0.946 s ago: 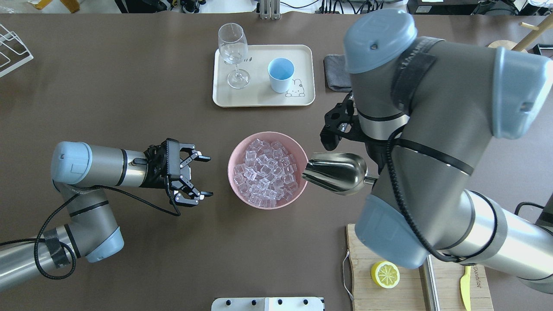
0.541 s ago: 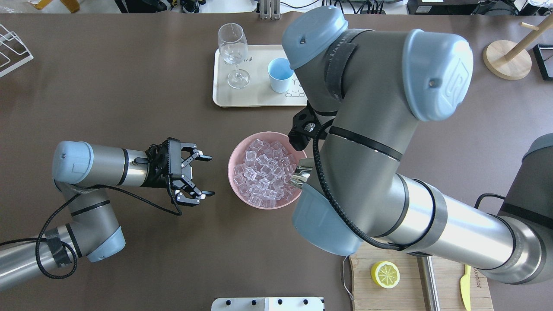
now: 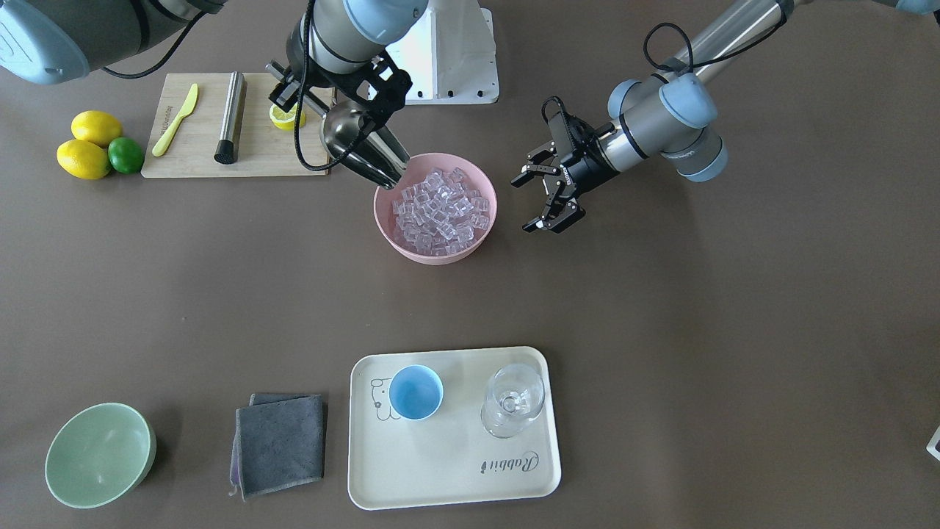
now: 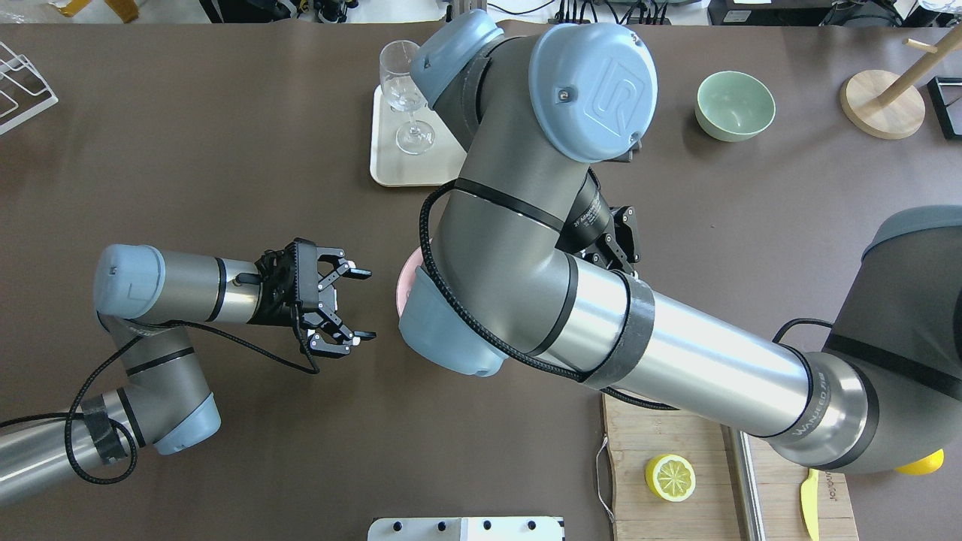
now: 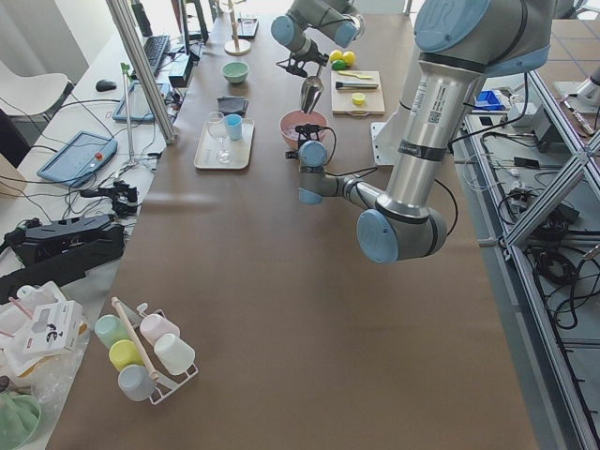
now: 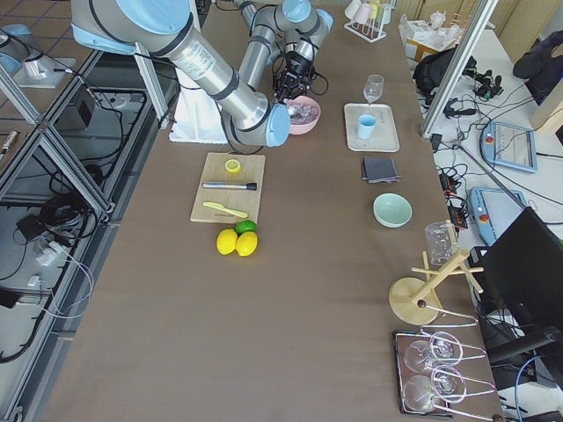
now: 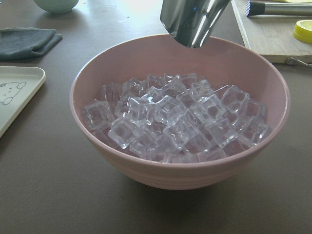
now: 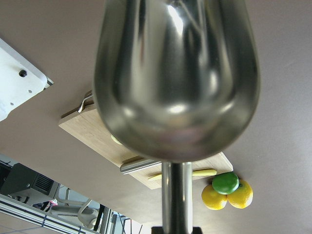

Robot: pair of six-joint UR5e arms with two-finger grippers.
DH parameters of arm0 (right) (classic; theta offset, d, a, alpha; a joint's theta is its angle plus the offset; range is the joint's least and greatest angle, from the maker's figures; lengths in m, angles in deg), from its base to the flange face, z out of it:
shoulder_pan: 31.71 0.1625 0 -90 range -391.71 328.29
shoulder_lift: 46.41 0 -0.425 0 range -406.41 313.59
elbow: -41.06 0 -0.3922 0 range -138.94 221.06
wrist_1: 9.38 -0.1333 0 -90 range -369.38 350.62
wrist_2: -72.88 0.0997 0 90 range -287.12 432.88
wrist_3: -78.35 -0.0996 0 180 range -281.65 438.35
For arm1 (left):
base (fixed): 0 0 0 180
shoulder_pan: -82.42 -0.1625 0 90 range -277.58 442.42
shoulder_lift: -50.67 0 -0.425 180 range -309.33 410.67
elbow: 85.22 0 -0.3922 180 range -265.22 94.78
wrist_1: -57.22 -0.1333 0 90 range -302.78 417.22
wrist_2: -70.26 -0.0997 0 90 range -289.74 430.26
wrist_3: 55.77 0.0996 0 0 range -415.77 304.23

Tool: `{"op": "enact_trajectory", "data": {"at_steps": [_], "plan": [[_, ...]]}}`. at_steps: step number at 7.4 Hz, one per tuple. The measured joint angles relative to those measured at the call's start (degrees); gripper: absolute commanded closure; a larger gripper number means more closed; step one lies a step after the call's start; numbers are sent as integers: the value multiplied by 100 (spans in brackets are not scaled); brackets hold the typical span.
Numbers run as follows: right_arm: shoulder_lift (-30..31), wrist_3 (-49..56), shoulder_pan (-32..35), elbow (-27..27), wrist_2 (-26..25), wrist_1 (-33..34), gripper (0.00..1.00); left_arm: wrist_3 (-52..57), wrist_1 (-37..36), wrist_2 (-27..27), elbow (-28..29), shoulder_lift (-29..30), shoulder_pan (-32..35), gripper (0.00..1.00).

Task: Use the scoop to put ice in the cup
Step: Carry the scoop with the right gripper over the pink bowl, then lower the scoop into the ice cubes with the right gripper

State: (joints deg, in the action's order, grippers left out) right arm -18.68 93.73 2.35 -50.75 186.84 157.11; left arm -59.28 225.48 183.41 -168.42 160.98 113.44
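My right arm (image 4: 526, 248) has swung in over the pink bowl (image 3: 396, 246), tipping the scoop (image 3: 363, 150) from level to mouth-down at the bowl's robot-side rim. The right gripper (image 3: 290, 87) clamps the rod handle. The left gripper (image 3: 530, 204) hangs wide open near the bowl without touching it, so a hard dig could shove the bowl. The ice (image 3: 439, 207) lies in the bowl, and the cup (image 3: 416, 392) waits on the tray (image 3: 455, 477) near the operators' edge of the table (image 3: 661, 330).

Light: bright and even over the whole bench (image 3: 698, 308).
Shadows: soft and pale, one on the bench just under the pink bowl (image 7: 180, 170).
Glare: white highlights on the scoop (image 8: 175, 78) above the bowl; small sparkles on the ice (image 7: 170, 117).
Focus: bowl sharp; things behind it slightly soft.
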Motion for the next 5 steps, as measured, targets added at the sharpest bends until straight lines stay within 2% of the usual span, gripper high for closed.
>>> {"op": "enact_trajectory", "data": {"at_steps": [5], "plan": [[-320, -23, -336, 572, -289, 6, 100, 0, 9, 0, 3, -30, 0, 2]]}}
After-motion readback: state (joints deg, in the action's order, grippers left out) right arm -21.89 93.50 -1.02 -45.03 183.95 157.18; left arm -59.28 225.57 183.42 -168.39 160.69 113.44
